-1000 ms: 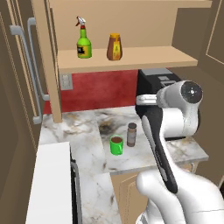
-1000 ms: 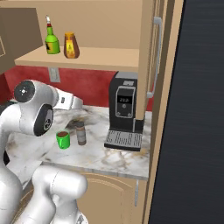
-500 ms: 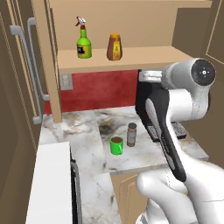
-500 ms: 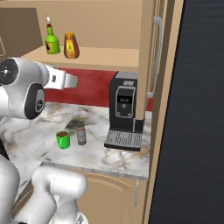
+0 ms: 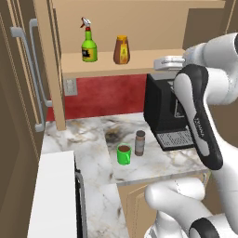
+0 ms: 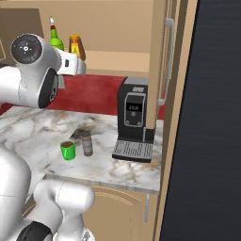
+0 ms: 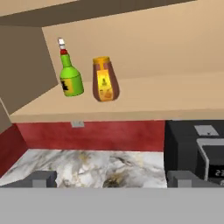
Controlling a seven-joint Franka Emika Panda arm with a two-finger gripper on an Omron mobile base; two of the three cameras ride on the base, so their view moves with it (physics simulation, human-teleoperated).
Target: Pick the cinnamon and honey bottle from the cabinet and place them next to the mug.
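On the shelf of the cabinet (image 5: 139,69), 2 bottles are seen side by side: the green spray bottle (image 5: 89,45) and the honey bottle (image 5: 122,50). On the marble counter (image 5: 88,144) below, the mug (image 5: 123,154) and the cinnamon (image 5: 139,143) are set just beside each other. A black coffee machine (image 5: 163,111) is also stood on the counter.

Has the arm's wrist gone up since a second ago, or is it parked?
Yes. It has risen from about the height of the coffee machine's upper part up to the cabinet shelf, now facing the honey bottle.
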